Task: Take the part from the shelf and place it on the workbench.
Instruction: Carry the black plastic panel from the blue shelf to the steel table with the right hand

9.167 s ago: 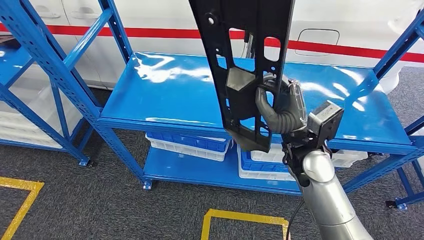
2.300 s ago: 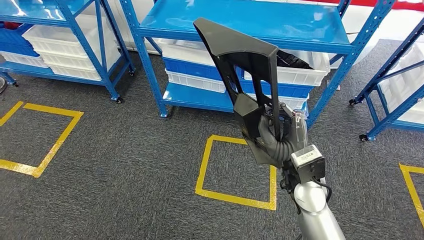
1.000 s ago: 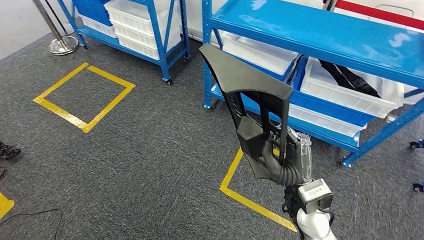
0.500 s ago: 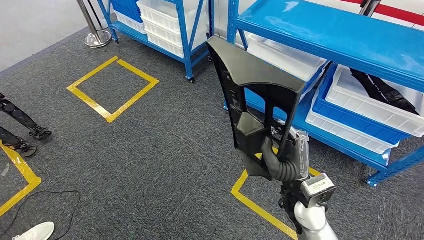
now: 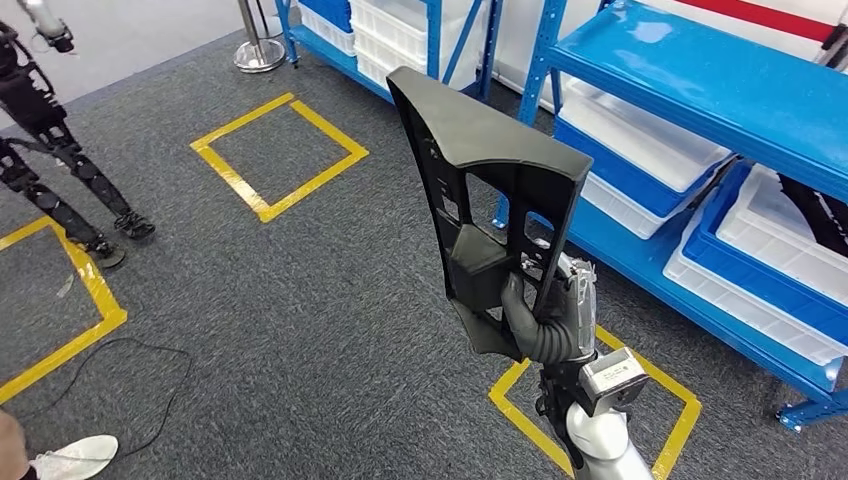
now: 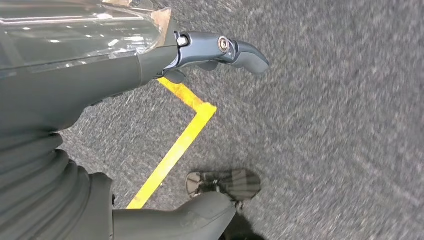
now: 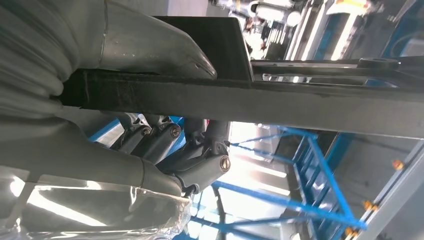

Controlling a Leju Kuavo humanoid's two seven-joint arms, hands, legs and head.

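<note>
1. Right arm [image 5: 600, 455]: silver rounded shell showing, with a black cable running alongside.
2. Right wrist camera [image 5: 612, 377]: grey box wearing a white label.
3. Right robot hand [image 5: 545, 318]: grey ribbed cover, thick grey thumb and darker fingers [image 7: 165, 140] showing metal pivot screws; clear plastic wrapping the back.
4. Left robot hand [image 6: 65, 125]: grey ribbed cover showing, dark finger bearing a silver screw.

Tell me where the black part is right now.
In the head view the black part stands upright at centre-right, gripped near its lower end by the right hand, above the grey carpet and a yellow floor square, left of the blue shelf.
</note>
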